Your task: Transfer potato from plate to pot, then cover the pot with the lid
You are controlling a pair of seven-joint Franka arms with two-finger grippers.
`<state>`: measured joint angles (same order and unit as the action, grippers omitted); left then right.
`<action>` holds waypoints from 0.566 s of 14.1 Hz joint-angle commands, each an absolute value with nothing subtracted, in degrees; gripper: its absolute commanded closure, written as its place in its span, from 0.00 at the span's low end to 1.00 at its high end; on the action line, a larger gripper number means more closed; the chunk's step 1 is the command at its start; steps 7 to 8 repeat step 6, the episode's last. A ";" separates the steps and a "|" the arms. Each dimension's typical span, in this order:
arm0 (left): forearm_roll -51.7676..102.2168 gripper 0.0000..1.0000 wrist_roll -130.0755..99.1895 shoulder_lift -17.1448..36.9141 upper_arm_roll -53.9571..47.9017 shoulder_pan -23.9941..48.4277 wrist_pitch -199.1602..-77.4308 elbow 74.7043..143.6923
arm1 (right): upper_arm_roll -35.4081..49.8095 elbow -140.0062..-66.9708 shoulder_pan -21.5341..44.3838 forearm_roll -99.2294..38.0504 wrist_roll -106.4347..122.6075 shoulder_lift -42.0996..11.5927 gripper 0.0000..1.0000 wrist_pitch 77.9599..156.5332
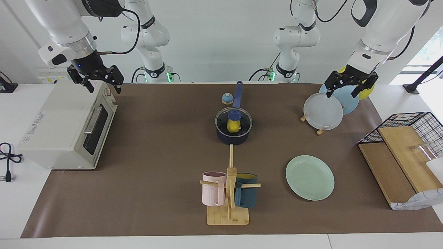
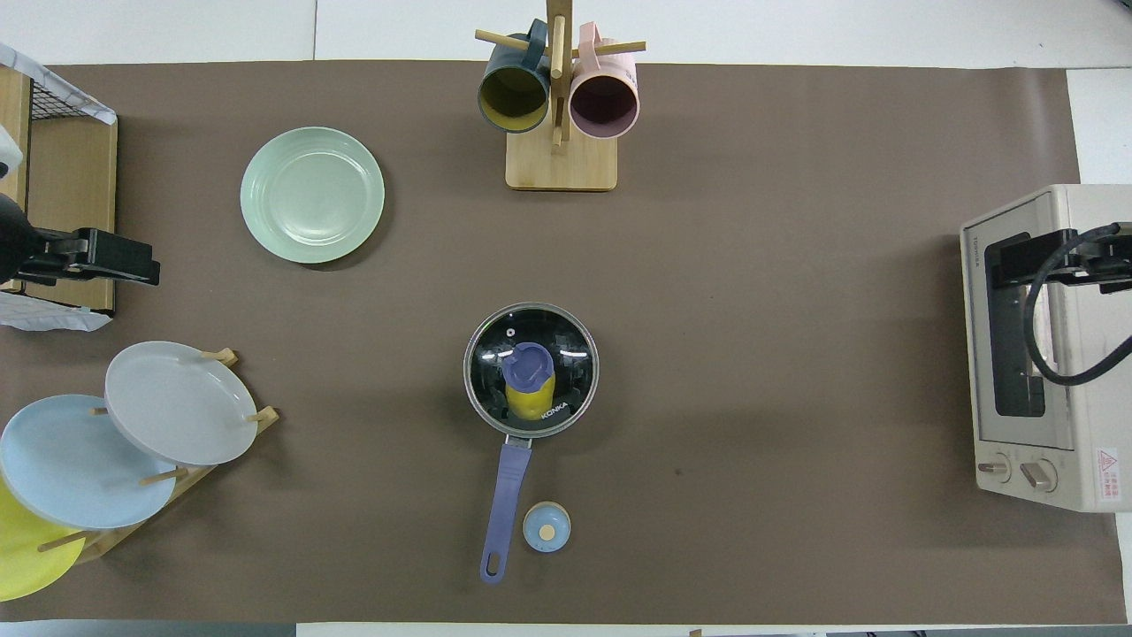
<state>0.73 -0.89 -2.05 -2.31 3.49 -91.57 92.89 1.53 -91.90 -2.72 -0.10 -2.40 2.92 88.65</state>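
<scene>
The task is judged to be finished, or all but finished: the potato (image 1: 234, 126) is seen inside the pot (image 1: 232, 137), under the lid (image 1: 233, 120), which is seated flat on the pot's rim at the middle of the desk (image 1: 155, 155), a little toward the robots' edge. The plate (image 1: 310, 177) lies bare toward the left arm's end of the desk, nearer the edge away from the robots. No grasp is in hand. The left hand (image 1: 349, 88) is held in the air over the wire rack of wooden boards (image 1: 330, 107) at the left arm's end of the desk, its fingers spread and nothing held between them. The right hand (image 1: 100, 81) is raised over the toaster oven (image 1: 65, 128) at the right arm's end, likewise spread and empty. Both arms appear to be waiting. At most, a check that the lid sits evenly would be called for next. A small bell (image 1: 227, 99) stands just beside the pot's handle, and a mug tree (image 1: 229, 188) with a pink and a teal mug stands near the edge away from the robots; neither is in the way.
</scene>
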 commanded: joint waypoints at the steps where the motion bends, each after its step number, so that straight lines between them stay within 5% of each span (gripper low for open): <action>1: -0.09 0.00 -0.88 -2.99 -2.81 2.99 -91.14 93.52 | 2.02 -92.90 -3.17 -1.41 -0.62 3.43 0.00 90.08; 8: -0.09 0.00 -0.97 -2.99 -2.81 2.90 -91.14 93.52 | 2.11 -92.64 -3.16 -1.32 0.70 2.90 0.00 89.47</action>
